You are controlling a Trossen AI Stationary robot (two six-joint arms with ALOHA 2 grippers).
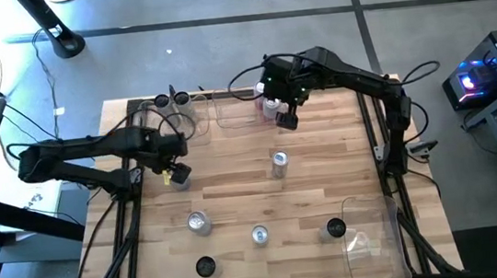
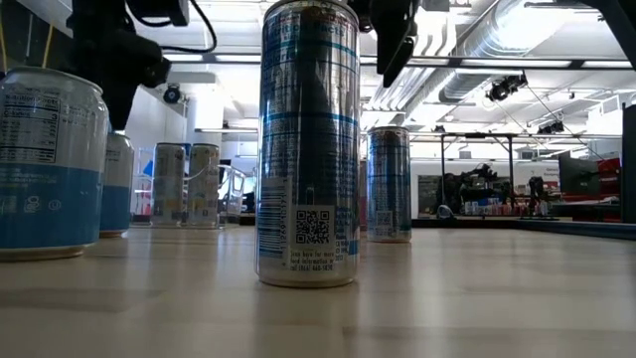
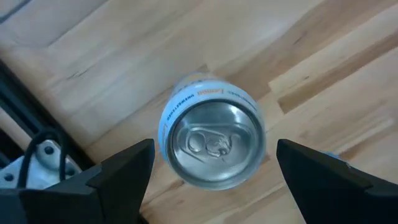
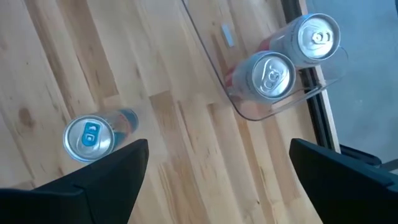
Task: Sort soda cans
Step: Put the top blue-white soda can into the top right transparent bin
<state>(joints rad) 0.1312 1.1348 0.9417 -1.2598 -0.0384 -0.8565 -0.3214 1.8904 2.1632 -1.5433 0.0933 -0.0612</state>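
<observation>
While both dark arms reach in over it, the pale wooden plank table [image 1: 235, 182] takes up most of the high view. A clear plastic bin [image 1: 372, 237] sits at the table's near right corner, another clear plastic bin [image 1: 236, 111] lies at the far edge near the middle, and a third clear bin [image 1: 171, 110] at the far left holds two dark-topped cans [image 1: 171, 99].

Coming in from the left edge, the left arm [image 1: 84, 156] holds the left gripper [image 3: 211, 171] straight above an upright silver soda can with a silver pull-tab top [image 3: 212, 144]; its fingers stand wide open on either side, apart from the can. From the far right corner, the right arm [image 1: 353, 72] holds the right gripper [image 4: 217, 168] at the far-middle bin's right end, fingers spread wide and holding nothing. Below it two silver-topped cans with pink sides [image 4: 292, 59] stand touching each other inside that bin's corner.

On bare wood stand the other cans: a silver can with a blue top [image 1: 279, 163] near the middle, a silver can [image 1: 199, 222] and another silver can [image 1: 260, 236] toward the near edge, a black-topped can [image 1: 205, 267] at the near edge, and a black-topped can [image 1: 336, 229] just beside the near right bin.
</observation>
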